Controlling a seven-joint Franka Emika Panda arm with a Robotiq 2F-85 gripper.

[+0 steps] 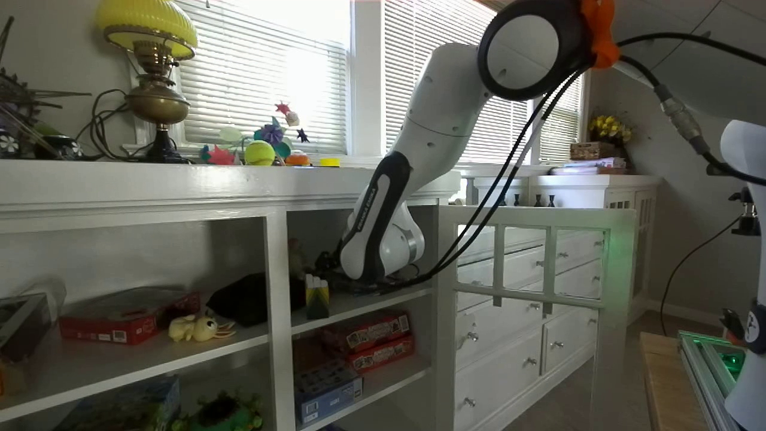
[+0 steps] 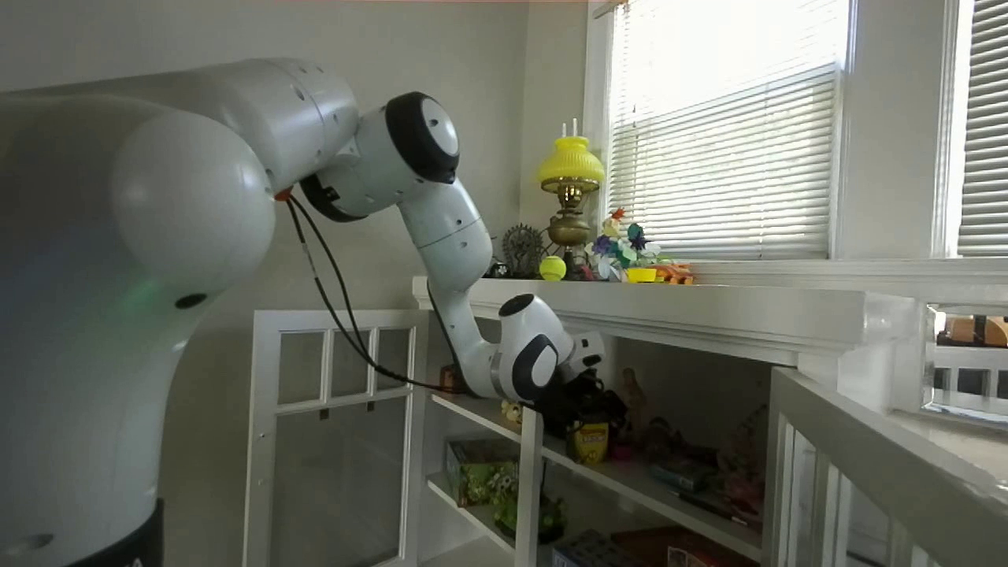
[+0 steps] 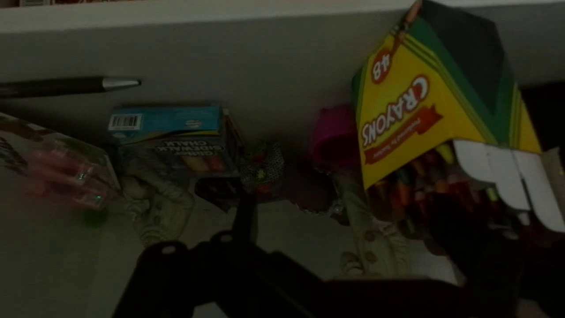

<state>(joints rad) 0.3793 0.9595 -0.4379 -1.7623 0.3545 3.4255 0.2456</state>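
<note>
Inside the white cabinet's upper shelf my gripper (image 3: pixel 346 205) stands open, its dark fingers (image 3: pixel 245 216) wide apart with nothing held between them. A yellow and green crayon box (image 3: pixel 397 119) is closest to it; the right fingertip overlaps the crayons at the box's open top, and I cannot tell whether they touch. In both exterior views the crayon box (image 1: pixel 317 296) (image 2: pixel 591 442) stands near the shelf's front edge, by the divider. Between the fingers, farther off, appears a pale figurine with red buttons (image 3: pixel 371 254). A pink cup (image 3: pixel 334 137) is beside the box. The wrist view is very dark.
Along the shelf lie a sidewalk chalk box (image 3: pixel 165 119), a black pen (image 3: pixel 62 87) and another pale figurine (image 3: pixel 163 216). A vertical divider (image 1: pixel 278 335) and an opened glass door (image 1: pixel 619 257) flank the compartment. Red boxes (image 1: pixel 380 335) sit below; a lamp (image 1: pixel 158 108) stands on top.
</note>
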